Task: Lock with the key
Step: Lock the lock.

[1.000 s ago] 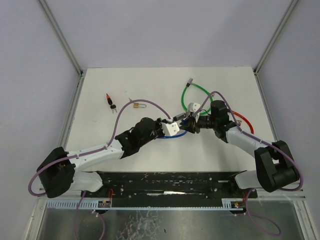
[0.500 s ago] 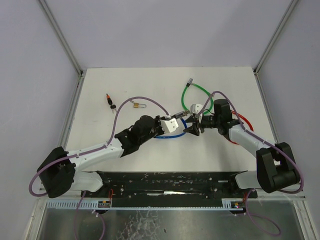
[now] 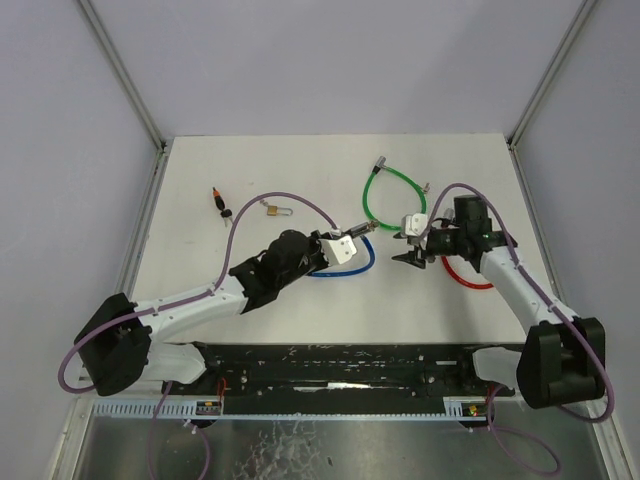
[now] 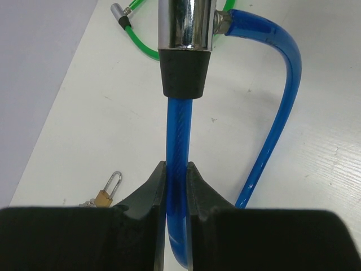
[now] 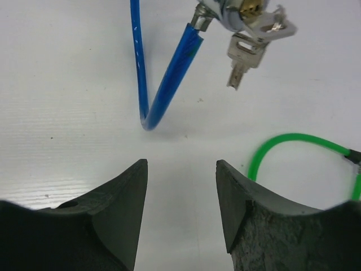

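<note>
A blue cable lock (image 4: 176, 130) hangs in my left gripper (image 4: 176, 169), whose jaws are shut on the cable just below the black collar and chrome barrel (image 4: 186, 25). In the top view the left gripper (image 3: 345, 243) holds it above the table's middle, and the blue loop (image 3: 352, 270) sags beneath. A key (image 5: 242, 56) dangles from the barrel's end (image 5: 248, 12) in the right wrist view. My right gripper (image 5: 180, 169) is open and empty, well back from the barrel and in the top view (image 3: 403, 250) to its right.
A green cable lock (image 3: 385, 185) lies behind the grippers and a red one (image 3: 470, 275) under the right arm. A small brass padlock (image 3: 272, 210) and an orange-and-black key (image 3: 219, 199) lie at the back left. Grey walls surround the white table (image 3: 300, 160).
My right gripper has opened and pulled back to the right, away from the key end of the blue lock. The left gripper has kept its hold, hardly moving.
</note>
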Tool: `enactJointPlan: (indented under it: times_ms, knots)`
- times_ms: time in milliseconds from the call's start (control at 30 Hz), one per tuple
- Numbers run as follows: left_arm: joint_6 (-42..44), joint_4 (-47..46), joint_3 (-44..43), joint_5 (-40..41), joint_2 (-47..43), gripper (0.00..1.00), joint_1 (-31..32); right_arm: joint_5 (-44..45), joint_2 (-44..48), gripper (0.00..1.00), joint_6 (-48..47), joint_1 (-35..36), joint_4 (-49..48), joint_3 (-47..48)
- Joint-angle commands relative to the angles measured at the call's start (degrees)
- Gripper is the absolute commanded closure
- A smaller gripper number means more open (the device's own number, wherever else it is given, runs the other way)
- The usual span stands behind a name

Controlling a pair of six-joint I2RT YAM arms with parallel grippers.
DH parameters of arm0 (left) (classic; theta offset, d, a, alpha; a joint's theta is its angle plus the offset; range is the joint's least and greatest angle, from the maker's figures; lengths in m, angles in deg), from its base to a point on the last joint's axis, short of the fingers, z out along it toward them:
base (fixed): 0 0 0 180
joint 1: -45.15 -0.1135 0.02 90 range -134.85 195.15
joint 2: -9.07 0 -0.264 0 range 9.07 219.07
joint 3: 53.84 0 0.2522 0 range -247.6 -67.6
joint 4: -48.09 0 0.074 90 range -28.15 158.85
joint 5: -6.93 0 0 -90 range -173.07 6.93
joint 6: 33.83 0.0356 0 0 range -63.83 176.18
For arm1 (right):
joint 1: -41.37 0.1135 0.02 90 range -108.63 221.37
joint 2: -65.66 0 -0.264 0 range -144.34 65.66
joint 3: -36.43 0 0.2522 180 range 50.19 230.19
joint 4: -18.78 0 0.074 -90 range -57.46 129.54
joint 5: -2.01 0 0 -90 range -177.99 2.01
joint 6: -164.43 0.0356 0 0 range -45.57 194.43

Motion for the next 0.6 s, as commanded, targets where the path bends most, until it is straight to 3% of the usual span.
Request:
enactJointPlan:
  times_ms: [0, 133, 400, 567]
  knots:
    - [-1.4, 3.0, -1.3, -1.8, 1.2, 1.00, -0.2, -3.9, 4.4, 0.43, -7.9, -3.9, 12.6, 6.3]
    - [-1.3, 3.4, -1.5, -2.0, 1.4, 1.00, -0.2, -9.8, 3.8, 0.43, -1.8, -5.0, 18.5, 14.0]
    - [-1.3, 3.5, -1.4, -2.1, 0.9, 1.00, -0.2, -14.7, -2.3, 0.38, 44.0, -4.9, 10.5, 28.3]
    - [-1.5, 3.9, -1.6, -2.6, 1.0, 1.00, -0.2, -11.9, -4.5, 0.38, 56.1, -4.6, 5.9, 26.7]
